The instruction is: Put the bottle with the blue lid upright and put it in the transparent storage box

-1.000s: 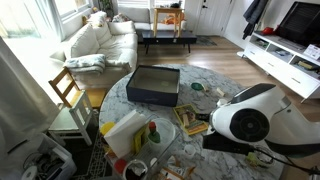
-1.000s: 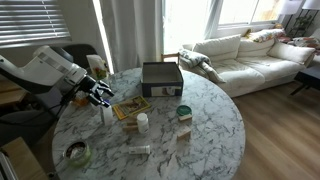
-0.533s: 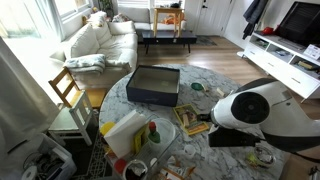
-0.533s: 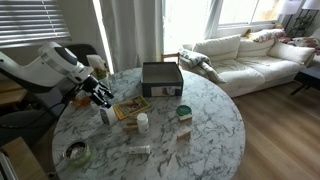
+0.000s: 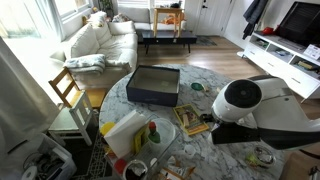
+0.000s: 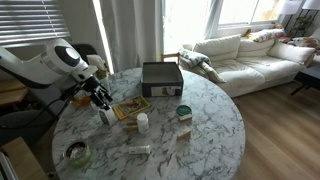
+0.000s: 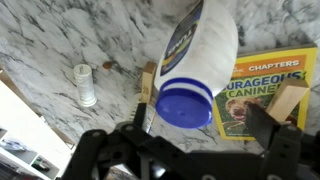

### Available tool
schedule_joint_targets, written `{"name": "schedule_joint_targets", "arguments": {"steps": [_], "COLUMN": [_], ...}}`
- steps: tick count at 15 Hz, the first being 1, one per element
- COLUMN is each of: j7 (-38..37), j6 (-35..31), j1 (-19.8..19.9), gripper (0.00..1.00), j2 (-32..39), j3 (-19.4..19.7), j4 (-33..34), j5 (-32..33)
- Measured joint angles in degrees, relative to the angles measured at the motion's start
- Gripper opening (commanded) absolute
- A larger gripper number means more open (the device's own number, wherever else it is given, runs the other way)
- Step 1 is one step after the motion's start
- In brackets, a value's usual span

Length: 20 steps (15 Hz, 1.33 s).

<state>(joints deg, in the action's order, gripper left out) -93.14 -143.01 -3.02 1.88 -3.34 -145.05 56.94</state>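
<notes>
The bottle with the blue lid (image 7: 200, 55) lies on its side on the marble table, its blue cap (image 7: 185, 103) pointing at the wrist camera. It is white with a blue-and-white label. My gripper (image 7: 215, 98) hangs just above it, open, one finger on either side of the cap end and not touching it. In an exterior view the gripper (image 6: 100, 98) hovers over the bottle (image 6: 104, 116), which lies left of a magazine. A whitish see-through bin, the transparent storage box (image 5: 125, 130), sits tilted at the table's near-left edge. The arm hides the bottle there.
A dog-cover magazine (image 7: 262, 85) lies right beside the bottle. A small upright white bottle (image 7: 85, 85) stands to its left. The dark box (image 6: 160, 77) sits at the table's far side. A green-lidded jar (image 6: 184, 112) and a tape roll (image 6: 75, 152) also rest on the table.
The gripper has turned a little, staying above the lying bottle. The jaws have stayed open. Nothing on the table has moved.
</notes>
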Motion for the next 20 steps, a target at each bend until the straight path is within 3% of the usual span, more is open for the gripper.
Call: {"name": "schedule_joint_targets", "arguments": {"steps": [5,11,13,14,16,20], "j7": [0.6,0.1,-0.4,-0.7,-1.3,-2.3], "j6": [4.1,4.1,4.1,4.0,3.6,2.6], "j1": [0.1,0.5,0.7,0.7,0.8,0.8], "gripper": [1.0,1.0,0.87,0.71,0.64,0.31], "j2": [-0.1,-0.1,-0.2,-0.2,-0.2,-0.2], "j3": [0.6,1.5,1.8,1.9,2.1,2.3], "j4": [2.1,2.9,2.9,2.8,2.5,2.1], "j5": [-9.8,-22.6,-24.7,-25.6,-27.3,-29.7]}}
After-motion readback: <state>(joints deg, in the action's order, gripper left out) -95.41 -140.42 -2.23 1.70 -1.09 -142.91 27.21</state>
